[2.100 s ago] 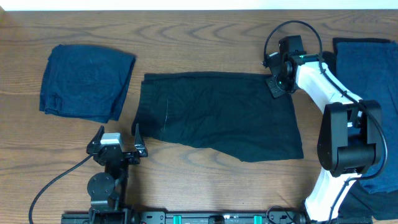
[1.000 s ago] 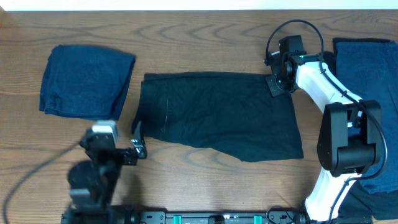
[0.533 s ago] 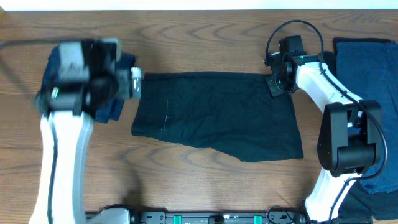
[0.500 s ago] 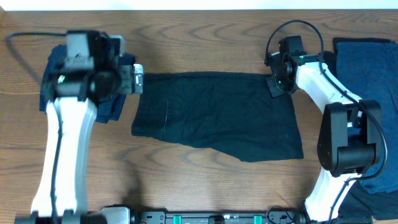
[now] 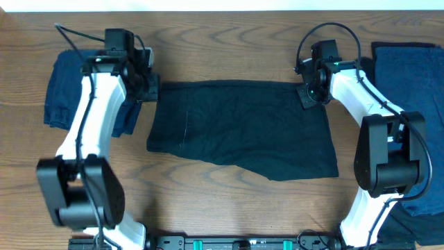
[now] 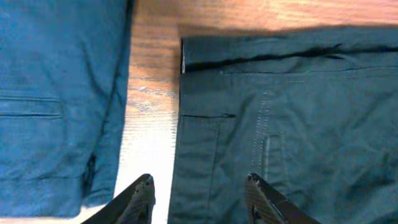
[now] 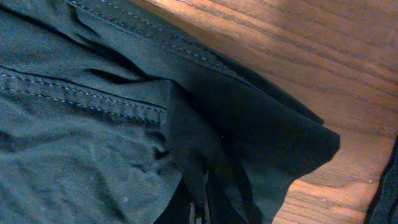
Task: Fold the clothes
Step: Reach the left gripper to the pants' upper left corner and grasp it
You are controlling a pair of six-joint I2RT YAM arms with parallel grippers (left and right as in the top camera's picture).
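Observation:
A black garment (image 5: pixel 243 128) of the clothes lies spread flat in the middle of the wooden table. My left gripper (image 5: pixel 148 90) is at its far left corner. In the left wrist view that gripper (image 6: pixel 200 190) is open, its fingertips (image 6: pixel 144 191) straddling the black garment's (image 6: pixel 292 124) left edge. My right gripper (image 5: pixel 307 95) is at the far right corner. In the right wrist view it (image 7: pixel 199 214) is shut on a bunched fold of the black garment (image 7: pixel 93 143).
A folded navy garment (image 5: pixel 62 97) lies at the far left, partly under my left arm, and shows beside the black one (image 6: pixel 56 106). More dark blue cloth (image 5: pixel 413 76) lies at the right edge, behind my right arm. Bare wood (image 5: pixel 229 42) runs along the back.
My left arm has swung from the table's front up to the black garment's far left corner, and its jaws have narrowed. The right arm has not moved.

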